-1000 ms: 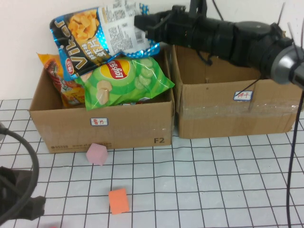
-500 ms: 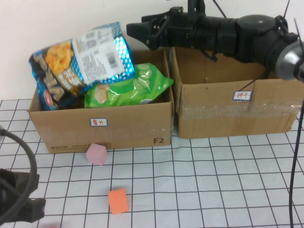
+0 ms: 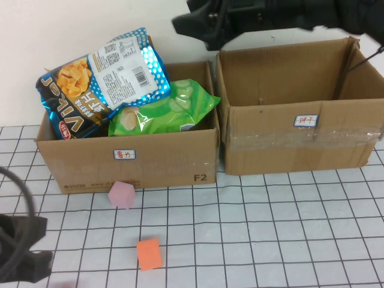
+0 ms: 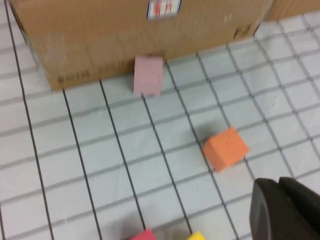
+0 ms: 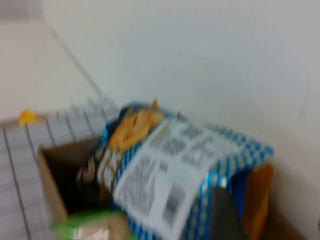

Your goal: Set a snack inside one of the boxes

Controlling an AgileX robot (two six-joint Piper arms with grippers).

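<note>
A blue snack bag [image 3: 99,84] lies tilted on top of a green chip bag [image 3: 165,111] in the left cardboard box [image 3: 168,159]. It sticks out above the box rim. My right gripper [image 3: 183,25] hangs open and empty above and behind the gap between the two boxes, apart from the bag. In the right wrist view the blue snack bag [image 5: 165,170] lies below one dark finger [image 5: 225,215], with an orange bag [image 5: 257,195] behind it. The right box [image 3: 282,144] shows nothing inside. My left gripper [image 4: 275,186] is shut and empty, well above the table's front left.
A pink cube [image 3: 122,194] rests against the left box's front. An orange cube [image 3: 149,253] lies nearer on the gridded table. In the left wrist view, red [image 4: 145,235] and yellow [image 4: 196,235] blocks peek in at the edge near the left gripper.
The right gripper opened and let go of the blue snack bag, which dropped onto the green bag in the left box. The gripper then rose away. The left arm stayed put.
</note>
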